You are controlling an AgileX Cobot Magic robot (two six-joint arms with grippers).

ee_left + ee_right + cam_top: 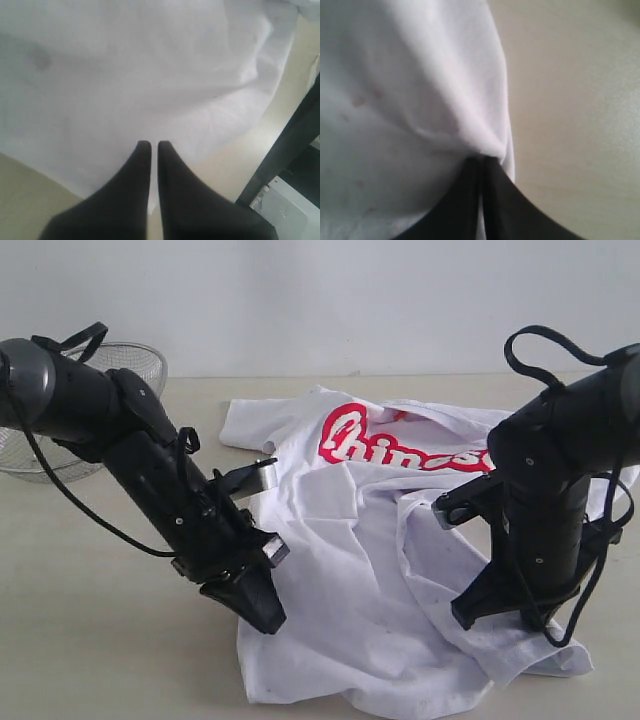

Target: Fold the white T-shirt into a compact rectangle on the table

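Soft, rumpled white T-shirt (360, 570) sprawls on the matte beige table (100, 640); my right gripper (481, 160) pinches a puckered fold, left gripper (154, 146) pressed nearly together at its hem

Red lettering (350, 440) on the white T-shirt (350, 570): its end is hidden behind the right arm (560, 470); wire basket (140, 365): cut off at the exterior view's left edge and partly behind the left arm (150, 470); right gripper (481, 162): fingertips buried in blurred cloth in its wrist view.
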